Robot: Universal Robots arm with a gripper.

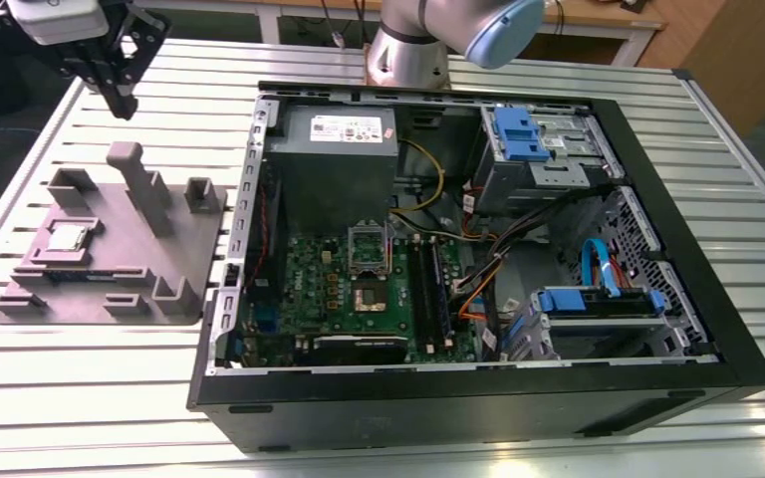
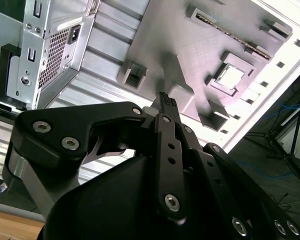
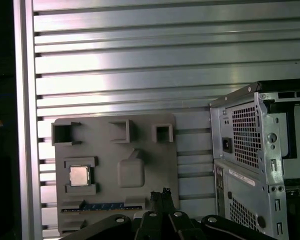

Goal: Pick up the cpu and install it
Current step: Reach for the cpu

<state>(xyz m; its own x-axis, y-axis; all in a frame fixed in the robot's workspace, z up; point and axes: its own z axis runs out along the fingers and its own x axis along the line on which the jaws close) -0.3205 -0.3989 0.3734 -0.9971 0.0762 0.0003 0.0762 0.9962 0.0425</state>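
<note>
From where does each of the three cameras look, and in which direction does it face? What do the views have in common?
Exterior view: off the arm, high, looking down on the table, the computer case and the grey fixture; the arm and gripper show.
First wrist view: on the arm, facing straight down on the fixture and the cpu; the gripper's tip shows.
Second wrist view: on the arm, facing slantwise past the gripper's black body to the fixture.
Shared: all three show the fixture, cpu and case.

Exterior view: high, angled down on pc case (image 1: 489, 388), tray (image 1: 203, 254) at its 9 o'clock. Both wrist views: behind gripper (image 3: 160, 191), nearer, facing down; all 3 share tray, case corner.
</note>
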